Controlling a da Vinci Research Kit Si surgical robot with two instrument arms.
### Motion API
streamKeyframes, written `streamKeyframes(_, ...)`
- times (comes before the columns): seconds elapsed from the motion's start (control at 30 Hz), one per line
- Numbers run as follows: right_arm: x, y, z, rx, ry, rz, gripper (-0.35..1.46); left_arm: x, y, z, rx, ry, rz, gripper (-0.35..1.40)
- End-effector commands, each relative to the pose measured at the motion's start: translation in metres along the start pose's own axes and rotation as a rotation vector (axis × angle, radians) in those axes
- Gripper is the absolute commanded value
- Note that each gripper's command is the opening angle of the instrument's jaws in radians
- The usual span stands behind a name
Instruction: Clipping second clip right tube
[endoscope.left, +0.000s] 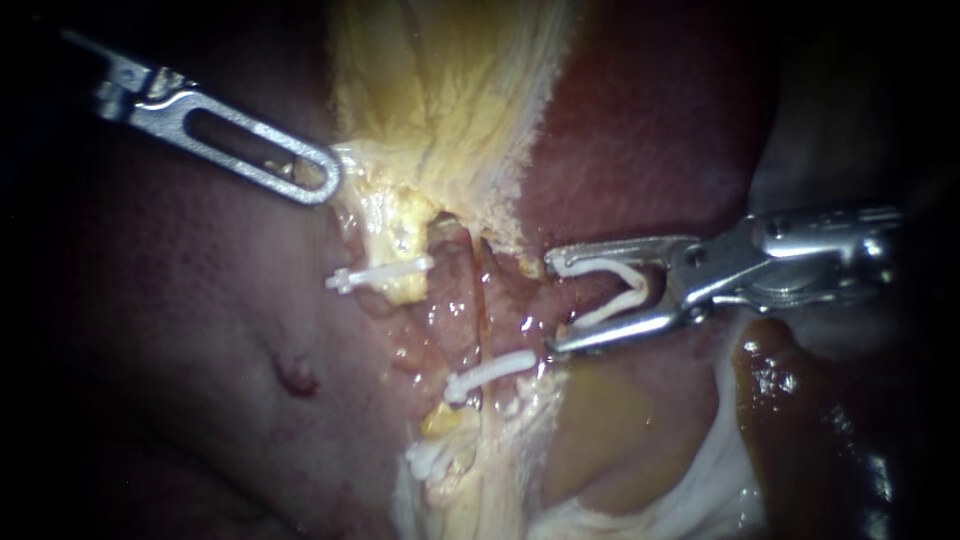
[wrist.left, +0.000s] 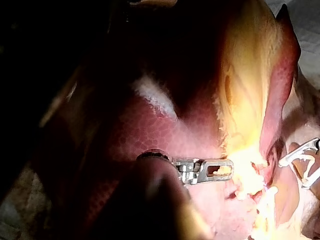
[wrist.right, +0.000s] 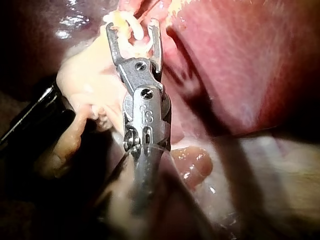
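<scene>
My right instrument (endoscope.left: 553, 303) comes in from the right, its jaws spread wide with an open white clip (endoscope.left: 612, 290) seated between them. The tips stand just right of the thin right tube (endoscope.left: 477, 300), apart from it. A closed white clip (endoscope.left: 490, 372) sits across that tube lower down. Another white clip (endoscope.left: 385, 273) crosses the yellow left tube (endoscope.left: 402, 245). My left instrument (endoscope.left: 325, 182), with slotted jaws, is shut on the gallbladder's yellow tissue (endoscope.left: 440, 90) and holds it up. In the right wrist view the loaded clip (wrist.right: 136, 31) sits between the jaws (wrist.right: 131, 25).
Dark red liver (endoscope.left: 650, 120) lies behind and around the tubes. A third white clip (endoscope.left: 430, 458) sits low on the yellow tissue. Pale glistening tissue (endoscope.left: 700, 480) lies under my right instrument. In the left wrist view my right instrument (wrist.left: 306, 165) shows beyond the yellow tissue.
</scene>
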Motion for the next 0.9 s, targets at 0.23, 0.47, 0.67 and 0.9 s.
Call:
streamKeyframes(0.23,-0.0008,-0.0004,0.0020,0.042,-0.012,0.050,0.49,0.0000,0.0000,0.0001,0.000,0.000,0.000,-0.35)
streamKeyframes(0.47,-0.0022,0.0007,0.0041,0.032,-0.024,0.098,0.49,0.0001,-0.0001,0.0002,-0.002,-0.001,0.000,-0.35)
streamKeyframes(0.67,-0.0039,0.0026,0.0052,0.010,-0.047,0.122,0.49,0.0001,-0.0003,0.0002,-0.002,-0.002,0.000,-0.35)
streamKeyframes(0.9,-0.0051,0.0037,0.0067,-0.004,-0.056,0.116,0.50,0.0002,-0.0003,0.0002,-0.003,-0.002,-0.001,-0.35)
